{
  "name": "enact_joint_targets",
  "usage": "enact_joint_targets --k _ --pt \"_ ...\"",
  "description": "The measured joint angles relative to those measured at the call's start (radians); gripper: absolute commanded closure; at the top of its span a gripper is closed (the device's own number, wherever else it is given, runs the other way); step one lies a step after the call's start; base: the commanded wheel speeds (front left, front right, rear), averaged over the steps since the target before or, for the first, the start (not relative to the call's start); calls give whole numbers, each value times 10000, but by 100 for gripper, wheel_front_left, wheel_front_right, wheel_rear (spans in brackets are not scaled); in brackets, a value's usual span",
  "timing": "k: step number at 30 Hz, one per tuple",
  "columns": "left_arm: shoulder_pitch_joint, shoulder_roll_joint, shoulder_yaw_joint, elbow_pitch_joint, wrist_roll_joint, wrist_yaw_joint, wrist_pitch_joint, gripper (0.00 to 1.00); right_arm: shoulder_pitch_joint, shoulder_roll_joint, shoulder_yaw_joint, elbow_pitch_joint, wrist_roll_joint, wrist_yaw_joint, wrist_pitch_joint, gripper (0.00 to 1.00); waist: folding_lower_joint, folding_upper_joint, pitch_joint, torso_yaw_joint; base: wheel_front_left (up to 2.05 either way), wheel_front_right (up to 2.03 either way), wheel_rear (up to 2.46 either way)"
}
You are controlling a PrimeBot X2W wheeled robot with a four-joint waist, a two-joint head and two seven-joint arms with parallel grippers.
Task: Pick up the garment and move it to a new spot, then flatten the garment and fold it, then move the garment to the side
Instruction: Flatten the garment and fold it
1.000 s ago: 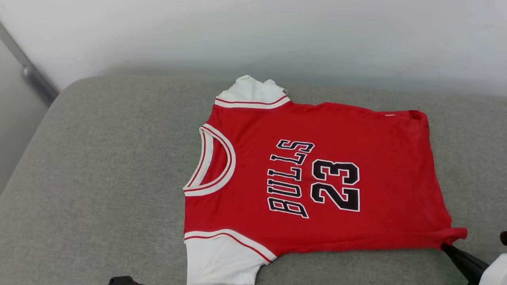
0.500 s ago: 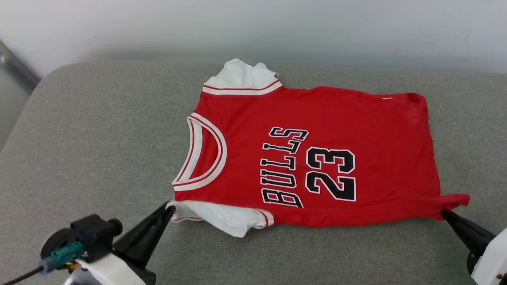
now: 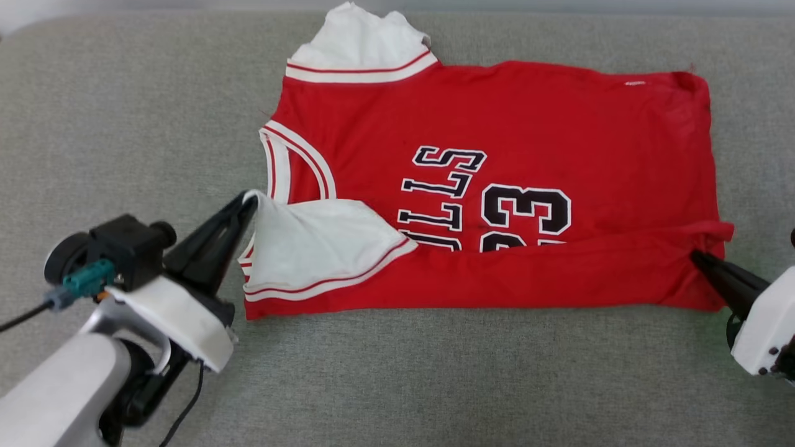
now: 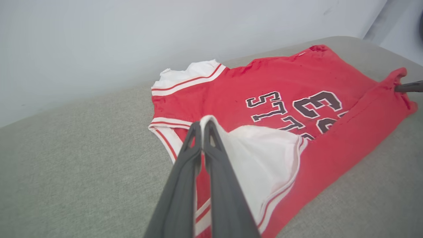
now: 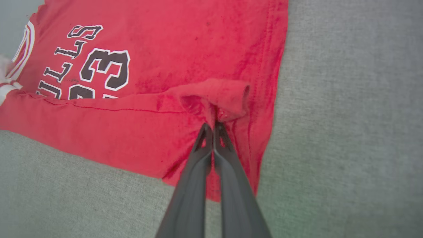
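The garment (image 3: 528, 118), a red jersey with white sleeves and black lettering with 23, lies chest up on a grey cushion, neck toward the left. Its near long edge is folded over onto the chest, hiding the lower part of the lettering. My left gripper (image 3: 247, 200) is shut on the tip of the near white sleeve (image 3: 310, 239), lifted over the red body. In the left wrist view that gripper (image 4: 201, 124) pinches the sleeve's edge. My right gripper (image 3: 697, 256) is shut on the near hem corner; in the right wrist view the right gripper (image 5: 213, 125) holds the bunched corner of the garment (image 5: 185, 46).
The grey cushion (image 3: 435, 372) stretches wide on every side of the jersey but the far one. A pale wall (image 4: 132, 39) rises behind its far edge. The far white sleeve (image 3: 360, 46) lies crumpled at the cushion's back.
Both grippers have carried the near edge away from me, folding sleeve and hem over the chest. The camera has tilted down, so the whole scene sits higher in the picture.
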Motion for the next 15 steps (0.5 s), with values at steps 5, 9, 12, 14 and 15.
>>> enact_joint_targets --k 5,9,12,14,15 --pt "-686 -324 -127 1007 159 -309 -23 100 -431 157 15 295 -351 0 299 100 0 0 326 -81 0 0 0" --pt "-1010 -533 -228 1732 332 -449 -123 100 -624 378 -75 575 -570 0 372 100 0 0 401 -142 0 0 0" --pt "-1165 -731 -351 2268 384 -583 -203 100 -731 522 -40 767 -650 0 278 100 0 0 420 -171 0 0 0" --pt "-1208 -890 -474 2633 468 -625 -280 100 -772 602 4 913 -665 0 174 100 0 0 399 -194 0 0 0" --pt "-1222 -974 -520 2813 485 -637 -278 69 -790 629 17 991 -688 0 104 82 0 0 379 -202 0 0 0"
